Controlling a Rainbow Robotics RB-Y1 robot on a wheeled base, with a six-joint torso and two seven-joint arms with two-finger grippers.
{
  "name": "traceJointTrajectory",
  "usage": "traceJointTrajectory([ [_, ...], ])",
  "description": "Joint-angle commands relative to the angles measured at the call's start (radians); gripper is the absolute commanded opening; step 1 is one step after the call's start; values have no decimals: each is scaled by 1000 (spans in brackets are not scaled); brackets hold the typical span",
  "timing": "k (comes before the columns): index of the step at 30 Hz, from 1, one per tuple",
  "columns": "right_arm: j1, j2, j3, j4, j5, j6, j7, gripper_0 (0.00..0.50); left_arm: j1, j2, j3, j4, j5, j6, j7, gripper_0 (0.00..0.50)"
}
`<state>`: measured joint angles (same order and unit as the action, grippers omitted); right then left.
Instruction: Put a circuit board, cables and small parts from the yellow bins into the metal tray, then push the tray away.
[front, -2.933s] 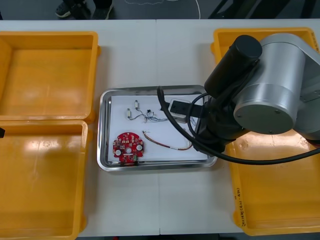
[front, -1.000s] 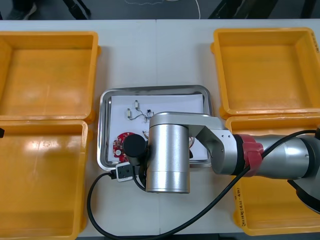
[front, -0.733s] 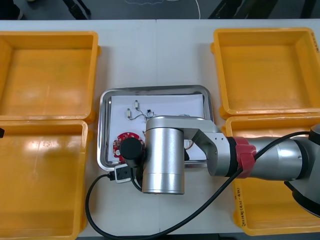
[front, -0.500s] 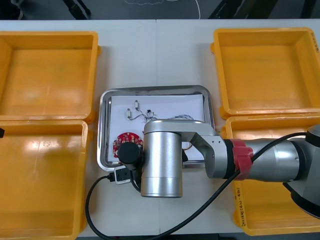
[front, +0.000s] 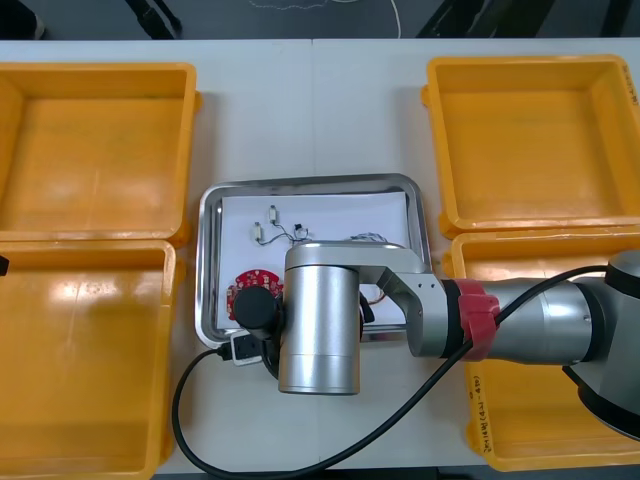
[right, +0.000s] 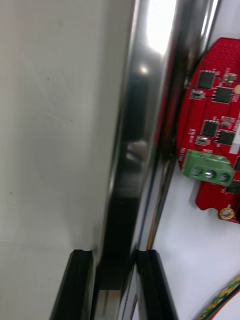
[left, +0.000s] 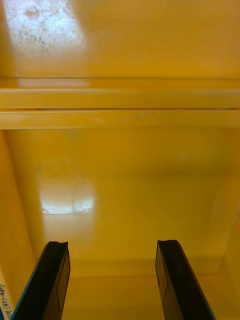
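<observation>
Right end effector (right: 114, 252) sits at the tray's (front: 207, 262) near rim, pinching the rolled lip, one finger outside the tray and one just inside. Reads as a hold for the push away; loading looks done. Tray is thin shiny steel with rounded corners and a white liner, so it should slide easily on the smooth light surface (front: 300, 110). Inside the tray:
- round red circuit board (right: 215, 125) with a green terminal block, flat just inside the near rim
- small metal parts (front: 263, 221) toward the far rim
- red and yellow cable (right: 220, 302) on the liner

Left end effector (left: 111, 244) is parked left of the tray over a glossy yellow bin (left: 120, 165), fingers spread, holding nothing.
</observation>
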<state>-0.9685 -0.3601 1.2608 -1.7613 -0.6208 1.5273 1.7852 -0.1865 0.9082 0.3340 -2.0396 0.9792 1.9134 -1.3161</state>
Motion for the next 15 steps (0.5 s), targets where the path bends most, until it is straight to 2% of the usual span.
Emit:
traceJointTrajectory([
  [1, -38, 32, 11, 2, 12, -3, -32, 91, 12, 37, 30, -28, -4, 6, -61, 500],
  [3, -38, 32, 11, 0, 16, -3, -33, 42, 12, 37, 30, -28, -4, 6, -61, 500],
  [6, -39, 32, 11, 2, 26, -1, -36, 16, 12, 37, 30, -28, -4, 6, -61, 500],
  [15, -45, 30, -35, 6, 43, 25, -30, 6, 12, 37, 30, -28, -4, 6, -61, 500],
])
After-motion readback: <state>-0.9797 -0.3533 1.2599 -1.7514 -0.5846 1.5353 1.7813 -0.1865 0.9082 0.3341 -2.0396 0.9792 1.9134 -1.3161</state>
